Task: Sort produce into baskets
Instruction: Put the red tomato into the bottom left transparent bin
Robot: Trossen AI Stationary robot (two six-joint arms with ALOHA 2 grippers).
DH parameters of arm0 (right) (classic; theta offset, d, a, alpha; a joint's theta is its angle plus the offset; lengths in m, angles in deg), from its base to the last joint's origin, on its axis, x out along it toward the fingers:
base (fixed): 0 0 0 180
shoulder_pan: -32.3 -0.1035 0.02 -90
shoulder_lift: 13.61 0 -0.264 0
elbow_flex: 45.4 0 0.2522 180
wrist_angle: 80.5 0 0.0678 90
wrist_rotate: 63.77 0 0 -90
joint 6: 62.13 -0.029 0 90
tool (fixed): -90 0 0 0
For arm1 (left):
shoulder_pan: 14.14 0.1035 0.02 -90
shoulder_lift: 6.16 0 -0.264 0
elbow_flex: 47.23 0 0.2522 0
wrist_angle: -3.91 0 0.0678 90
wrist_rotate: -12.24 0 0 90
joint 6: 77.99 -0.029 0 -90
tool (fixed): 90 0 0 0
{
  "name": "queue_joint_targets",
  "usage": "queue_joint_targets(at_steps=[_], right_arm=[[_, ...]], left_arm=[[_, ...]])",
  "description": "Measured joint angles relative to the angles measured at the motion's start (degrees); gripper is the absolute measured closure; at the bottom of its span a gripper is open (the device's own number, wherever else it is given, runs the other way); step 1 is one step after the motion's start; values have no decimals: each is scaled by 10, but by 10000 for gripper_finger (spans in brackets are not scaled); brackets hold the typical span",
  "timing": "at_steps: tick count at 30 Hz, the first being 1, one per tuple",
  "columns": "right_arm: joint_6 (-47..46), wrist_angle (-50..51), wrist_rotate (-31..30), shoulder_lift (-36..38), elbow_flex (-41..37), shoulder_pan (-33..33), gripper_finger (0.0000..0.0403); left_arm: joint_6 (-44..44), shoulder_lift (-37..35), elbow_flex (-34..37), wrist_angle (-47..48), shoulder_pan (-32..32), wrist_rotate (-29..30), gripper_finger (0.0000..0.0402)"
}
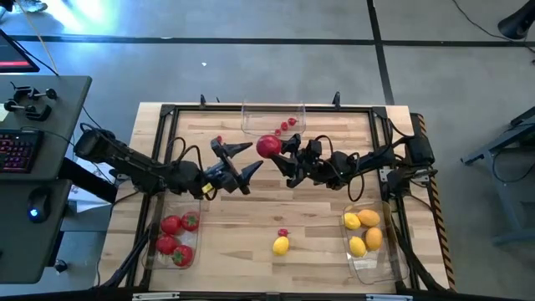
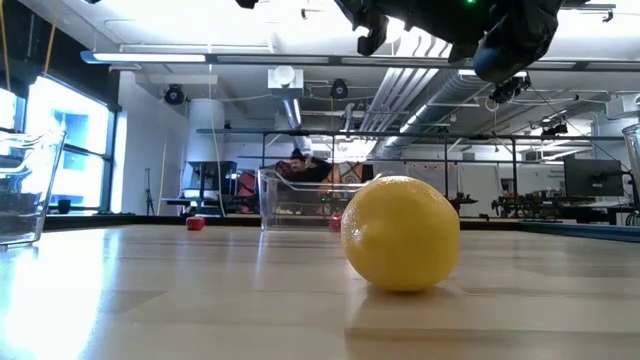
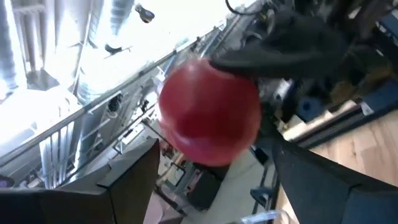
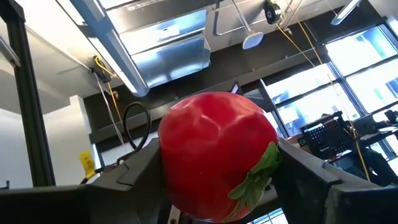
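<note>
From above, the right gripper [image 1: 282, 150] grips a tomato [image 1: 268, 147] near the table's [image 1: 318, 209] far edge; the left gripper [image 1: 242, 163] gapes beside it. Low view: a lemon [image 2: 401, 233] lies near. Right wrist: fingers [image 4: 134, 168] clamp the tomato [image 4: 214, 155].

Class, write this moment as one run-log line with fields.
phase: handover | left gripper: open, clear of tomato | right gripper: shut on tomato, held above table | loose: lemon
</note>
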Motion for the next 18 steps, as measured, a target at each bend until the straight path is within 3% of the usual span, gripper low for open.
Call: queue_joint_targets(at_steps=[7, 18], right_arm=[[-16, 1, -9, 0, 0, 0, 174], [-41, 17, -9, 0, 0, -2, 174]], left_arm=[[-37, 7, 0, -21, 0, -45, 102], [-115, 62, 0, -141, 12, -41, 102]])
